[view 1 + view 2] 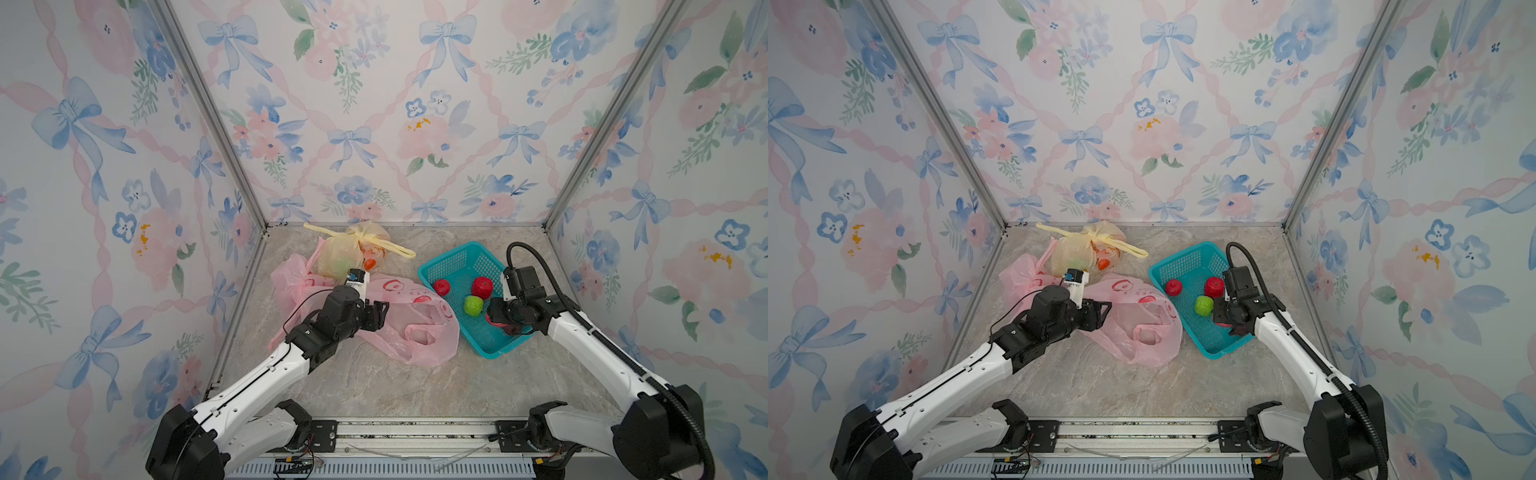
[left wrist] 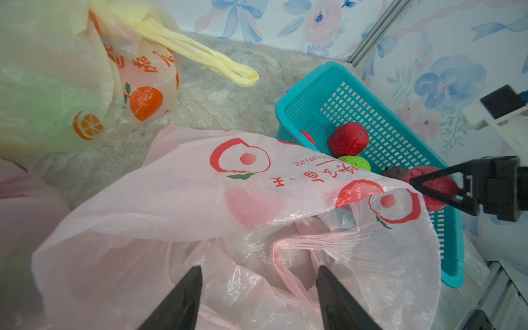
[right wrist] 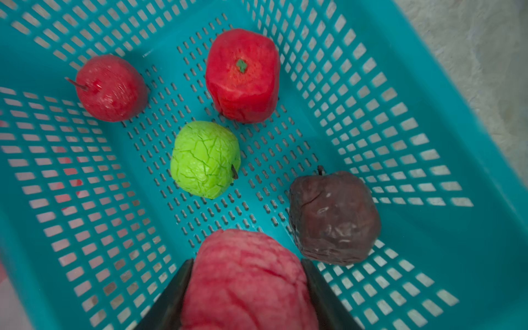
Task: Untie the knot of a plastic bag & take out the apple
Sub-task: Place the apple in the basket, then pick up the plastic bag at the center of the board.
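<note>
A pink plastic bag (image 1: pixel 409 328) (image 2: pixel 200 200) lies slack and unknotted in the middle of the table, its mouth and loose handle toward the basket. My left gripper (image 1: pixel 380 311) (image 2: pixel 258 270) hovers over it, open, with only bag film below the fingers. My right gripper (image 1: pixel 498 318) (image 3: pixel 247 263) is shut on a pinkish-red apple (image 3: pixel 248 288) (image 2: pixel 440 185), held over the near end of the teal basket (image 1: pixel 430 272) (image 3: pixel 428 128). A yellow bag (image 1: pixel 353 253) (image 2: pixel 71 57) stands behind, knotted, with a green fruit showing through it.
Inside the basket lie two red apples (image 3: pixel 113 88) (image 3: pixel 243 75), a green one (image 3: pixel 205 158) and a dark brown one (image 3: pixel 334 217). Another pink bag (image 1: pixel 291 278) is crumpled at the left, under my left arm. Floral walls enclose the table on three sides.
</note>
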Robot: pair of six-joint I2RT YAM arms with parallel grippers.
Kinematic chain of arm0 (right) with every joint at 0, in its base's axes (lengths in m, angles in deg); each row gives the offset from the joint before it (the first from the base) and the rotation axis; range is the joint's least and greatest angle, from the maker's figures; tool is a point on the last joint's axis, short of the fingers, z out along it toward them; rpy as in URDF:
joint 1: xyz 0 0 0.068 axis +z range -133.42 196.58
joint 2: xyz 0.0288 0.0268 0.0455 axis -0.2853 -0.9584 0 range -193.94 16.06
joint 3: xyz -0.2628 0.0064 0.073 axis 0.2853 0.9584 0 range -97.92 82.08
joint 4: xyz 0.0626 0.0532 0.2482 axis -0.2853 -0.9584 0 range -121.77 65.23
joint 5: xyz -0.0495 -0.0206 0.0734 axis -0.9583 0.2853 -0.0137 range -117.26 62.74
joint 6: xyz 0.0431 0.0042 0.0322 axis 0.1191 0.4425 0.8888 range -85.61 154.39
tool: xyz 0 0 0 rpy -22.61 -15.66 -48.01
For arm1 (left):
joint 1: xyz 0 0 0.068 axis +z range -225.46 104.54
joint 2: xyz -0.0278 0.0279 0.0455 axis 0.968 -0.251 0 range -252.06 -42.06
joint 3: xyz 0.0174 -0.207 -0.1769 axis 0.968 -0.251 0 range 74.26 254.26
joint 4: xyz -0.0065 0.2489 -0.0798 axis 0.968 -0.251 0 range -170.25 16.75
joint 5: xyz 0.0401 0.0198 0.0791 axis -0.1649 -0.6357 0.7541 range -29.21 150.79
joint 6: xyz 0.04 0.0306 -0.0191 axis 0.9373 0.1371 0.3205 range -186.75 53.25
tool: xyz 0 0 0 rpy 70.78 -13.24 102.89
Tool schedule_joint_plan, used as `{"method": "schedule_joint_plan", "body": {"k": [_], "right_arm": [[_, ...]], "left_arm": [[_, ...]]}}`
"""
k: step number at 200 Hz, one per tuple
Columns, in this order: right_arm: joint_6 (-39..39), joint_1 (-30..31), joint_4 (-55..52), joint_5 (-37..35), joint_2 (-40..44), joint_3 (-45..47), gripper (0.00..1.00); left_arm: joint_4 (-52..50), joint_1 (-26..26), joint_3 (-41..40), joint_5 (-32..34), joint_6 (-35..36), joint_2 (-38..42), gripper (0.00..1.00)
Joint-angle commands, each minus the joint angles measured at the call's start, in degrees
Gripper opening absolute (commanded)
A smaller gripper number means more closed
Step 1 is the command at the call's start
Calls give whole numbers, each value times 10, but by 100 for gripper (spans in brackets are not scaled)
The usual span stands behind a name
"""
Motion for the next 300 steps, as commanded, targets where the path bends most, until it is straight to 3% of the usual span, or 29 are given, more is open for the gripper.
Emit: {"method": "schedule_joint_plan", "body": {"k": [1, 29, 68, 100, 121, 149, 179, 199, 234, 255, 265, 290, 300], "right_arm": [[-7, -1, -1, 6, -22, 10, 52], [-9, 0, 4, 7, -42, 18, 54], [-15, 0, 6, 25, -68, 23, 60], [-24, 3, -11, 46, -43, 0, 76], [-32, 4, -24, 59, -3, -29, 81], [-42, 22, -6, 153, 32, -73, 82], [-52, 109, 43, 235, 12, -111, 83], [-69, 155, 43, 209, -25, -138, 83], [-94, 203, 7, 104, -125, -192, 82], [-104, 215, -8, 92, -178, -225, 76], [-108, 222, -8, 98, -194, -238, 68], [-113, 232, -7, 93, -220, -277, 31], [-113, 235, 0, 81, -218, -292, 7]], "left_arm": [[3, -1, 17, 42, 17, 24, 66], [-7, 0, 51, 62, 22, 31, 65], [-84, 1, 128, 148, 26, 27, 67], [-116, 6, 158, 177, 48, 17, 66], [-137, 18, 167, 177, 52, 15, 67], [-140, 43, 159, 147, 41, 23, 67], [-140, 57, 150, 134, 36, 29, 67], [-140, 58, 148, 126, 35, 31, 66], [-140, 60, 145, 122, 34, 33, 66], [-139, 62, 145, 118, 34, 29, 66], [-140, 63, 146, 115, 34, 27, 66], [-139, 63, 154, 107, 35, 16, 66], [-139, 64, 158, 101, 34, 11, 66]]}}
